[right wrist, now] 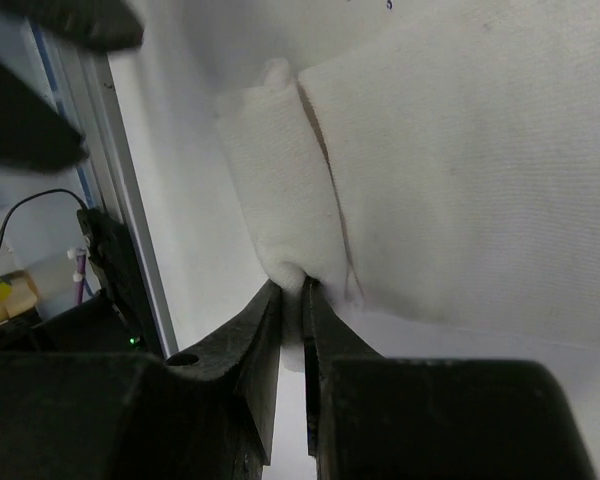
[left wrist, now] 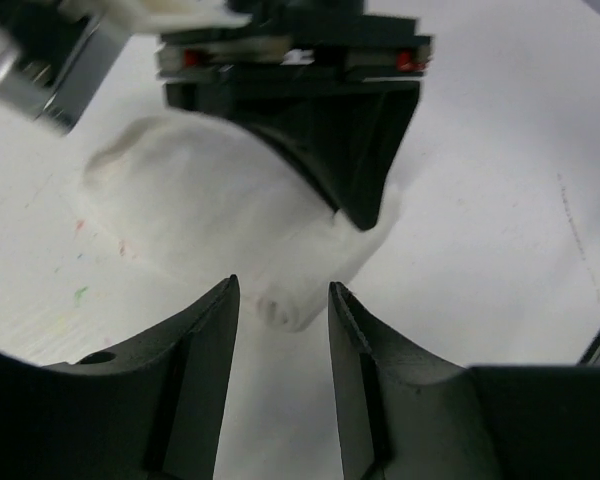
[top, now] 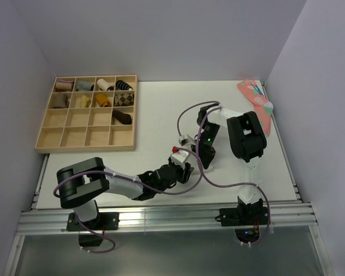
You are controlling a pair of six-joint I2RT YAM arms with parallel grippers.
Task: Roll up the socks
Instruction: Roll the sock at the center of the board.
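Overhead view, left to right. Plain walls close the left, far and right edges of the white desk (top: 155, 103), and a metal rail (top: 161, 215) runs along its near edge. The wooden tray (top: 83, 147) sits in the far-left corner, its left side just beside the wall. Open white surface stretches from the tray's right side to the right edge. The tray's far row holds four rolled socks. The second row holds four more, and one dark sock (top: 121, 118) lies in the right-hand compartment of the third row. The left gripper (top: 184, 171) reaches from the near-left corner towards the middle of the near edge, where it meets the right gripper (top: 206, 160). In the left wrist view the left gripper's (left wrist: 280, 295) fingers stand apart. The end of the white sock (left wrist: 180, 200) lies on the desk just beyond their tips, and a finger of the right gripper (left wrist: 350, 150) comes down on it from above. In the right wrist view the right gripper (right wrist: 292, 290) is pinched on the folded edge of the white sock (right wrist: 460, 150). A pink patterned sock (top: 256, 98) lies flat in the far-right corner, well apart from both grippers.
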